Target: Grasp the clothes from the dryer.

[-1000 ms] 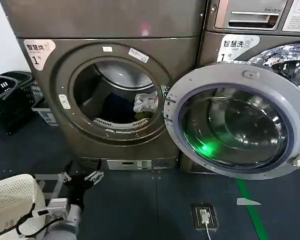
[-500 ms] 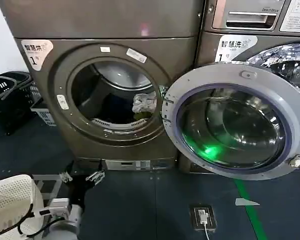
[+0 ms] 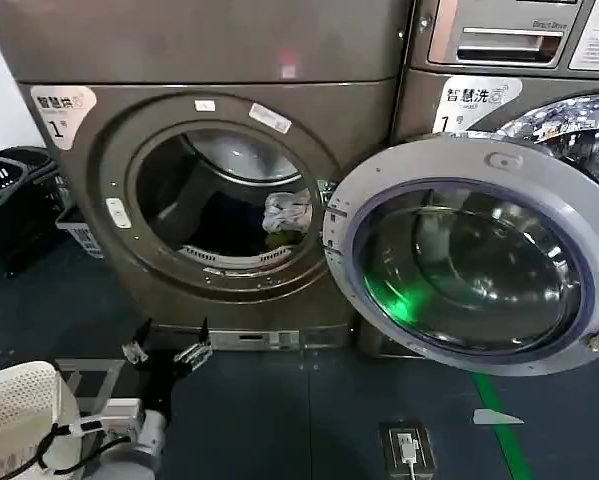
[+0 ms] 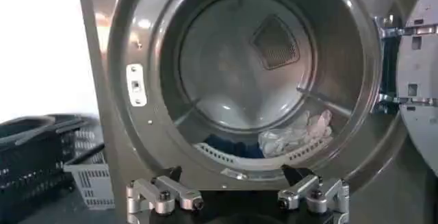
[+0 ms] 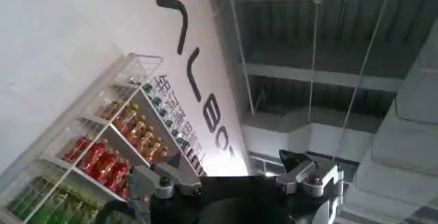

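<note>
Nothing is grasped yet: the small heap of whitish-grey, olive and dark blue clothes lies inside the open bronze-grey front-loading dryer, while the left end effector, spread wide and empty, hovers low before the porthole, well short.

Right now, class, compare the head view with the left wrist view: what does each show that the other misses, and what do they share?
Head view alone: the open door's glass with a green glow, the neighbouring machine with its silver drawer, and a floor socket. Left wrist view alone: the drum's back wall with its vent grille. Both: the dryer with its porthole, the clothes low in the drum, the open left pincer below the opening, and black baskets beside the machine.
</note>
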